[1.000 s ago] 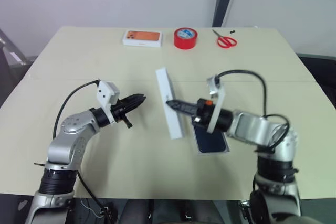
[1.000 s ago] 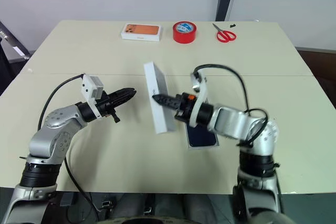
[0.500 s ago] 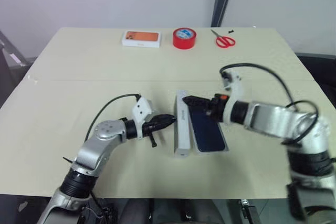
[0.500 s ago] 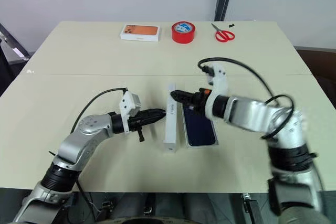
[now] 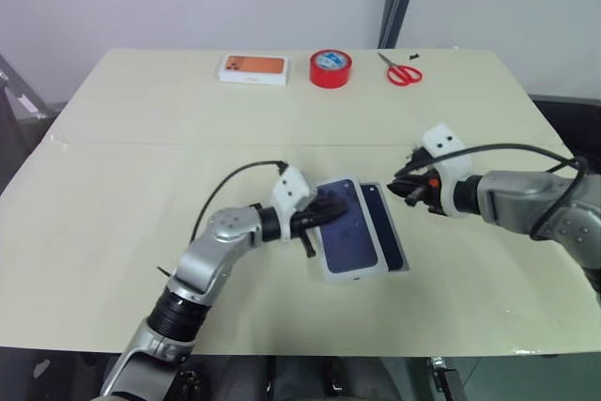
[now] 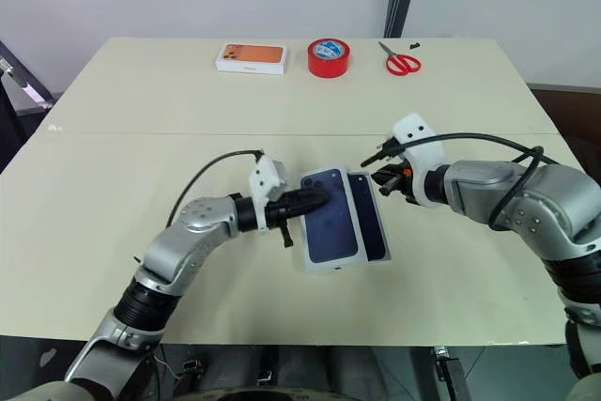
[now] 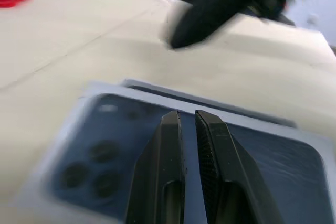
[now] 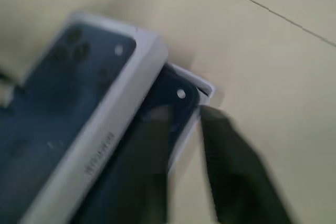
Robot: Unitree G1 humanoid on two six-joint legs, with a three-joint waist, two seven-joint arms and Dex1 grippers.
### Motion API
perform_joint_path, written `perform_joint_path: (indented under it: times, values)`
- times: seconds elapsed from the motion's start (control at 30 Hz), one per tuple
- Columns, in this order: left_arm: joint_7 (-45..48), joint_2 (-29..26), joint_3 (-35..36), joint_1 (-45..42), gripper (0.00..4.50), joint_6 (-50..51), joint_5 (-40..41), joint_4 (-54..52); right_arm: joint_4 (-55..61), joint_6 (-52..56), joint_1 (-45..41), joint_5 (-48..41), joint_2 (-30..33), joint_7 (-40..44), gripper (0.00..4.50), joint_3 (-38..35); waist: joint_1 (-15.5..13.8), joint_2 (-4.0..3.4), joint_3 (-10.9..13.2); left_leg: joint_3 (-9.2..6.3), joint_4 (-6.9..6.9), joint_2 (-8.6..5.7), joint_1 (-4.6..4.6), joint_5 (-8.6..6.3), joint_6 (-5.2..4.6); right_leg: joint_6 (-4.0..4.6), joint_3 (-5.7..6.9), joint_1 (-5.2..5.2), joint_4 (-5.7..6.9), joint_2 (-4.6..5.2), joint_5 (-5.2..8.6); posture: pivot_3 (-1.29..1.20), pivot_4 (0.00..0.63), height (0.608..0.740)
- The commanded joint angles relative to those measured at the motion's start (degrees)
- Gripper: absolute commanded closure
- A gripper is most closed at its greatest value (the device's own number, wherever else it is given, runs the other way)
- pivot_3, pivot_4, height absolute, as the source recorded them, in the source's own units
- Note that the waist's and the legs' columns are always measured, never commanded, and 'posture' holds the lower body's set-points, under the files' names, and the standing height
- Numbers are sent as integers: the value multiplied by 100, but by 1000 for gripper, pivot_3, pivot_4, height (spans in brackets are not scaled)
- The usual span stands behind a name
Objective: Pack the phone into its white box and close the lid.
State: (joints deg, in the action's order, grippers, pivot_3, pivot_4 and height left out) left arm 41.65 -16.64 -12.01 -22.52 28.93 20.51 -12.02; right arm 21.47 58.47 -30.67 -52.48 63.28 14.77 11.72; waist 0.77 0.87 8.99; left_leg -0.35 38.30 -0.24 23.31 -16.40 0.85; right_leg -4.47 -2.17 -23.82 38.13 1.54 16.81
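Note:
The lid (image 5: pixel 342 235) lies picture side up, covering the left part of the white box (image 8: pixel 206 87) and sitting off to its left. A strip of the dark blue phone (image 5: pixel 387 230) shows in the box beside the lid's right edge. My left gripper (image 5: pixel 329 215) is shut, and its fingertips (image 7: pixel 170 124) hover just over the lid's printed top. The right gripper (image 5: pixel 399 185) hovers slightly open just past the box's far right corner, holding nothing.
An orange-topped white box (image 5: pixel 253 68), a red tape roll (image 5: pixel 331 69) and red scissors (image 5: pixel 402 71) sit along the far edge of the beige table (image 5: pixel 141 166). Cables loop off both wrists.
The lid, standing on its long edge before, has tipped over onto the box with its picture up. The left gripper pushed right with it. The right gripper drew back to the right.

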Motion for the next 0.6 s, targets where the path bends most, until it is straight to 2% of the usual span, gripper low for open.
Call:
perform_joint_path:
  times: [0.03,0.17,0.23,0.4,0.6]
  values:
    - [-56,-425,439,90,4032,511,220,-426,264,-658,146,1084,310,761,4440,192,0,0,0,0,0,0,0,0,0,0,0,0,0,0,0,0,150,733]
    - [274,-1348,236,378,4032,1107,145,-690,399,-1165,441,1879,413,1469,4440,345,4,-1,0,0,-2,0,-3,0,0,0,-1,0,0,-1,0,0,150,733]
    - [366,-1561,19,398,4032,1215,56,-708,474,-1292,548,2168,348,1697,4440,399,-12,-1,1,0,-2,-1,-3,0,0,0,-1,1,0,1,0,0,150,733]
    - [213,-1330,-677,26,4032,1352,-357,-333,607,-1427,637,2884,141,2063,4440,673,-50,1,2,0,2,-7,0,0,1,0,0,5,-8,12,0,0,150,733]
    - [128,-841,-957,-225,4032,1411,-446,-115,777,-1311,693,3177,-85,2401,4440,579,-3,0,2,-1,2,-6,-1,0,1,0,-1,1,0,8,0,0,150,733]
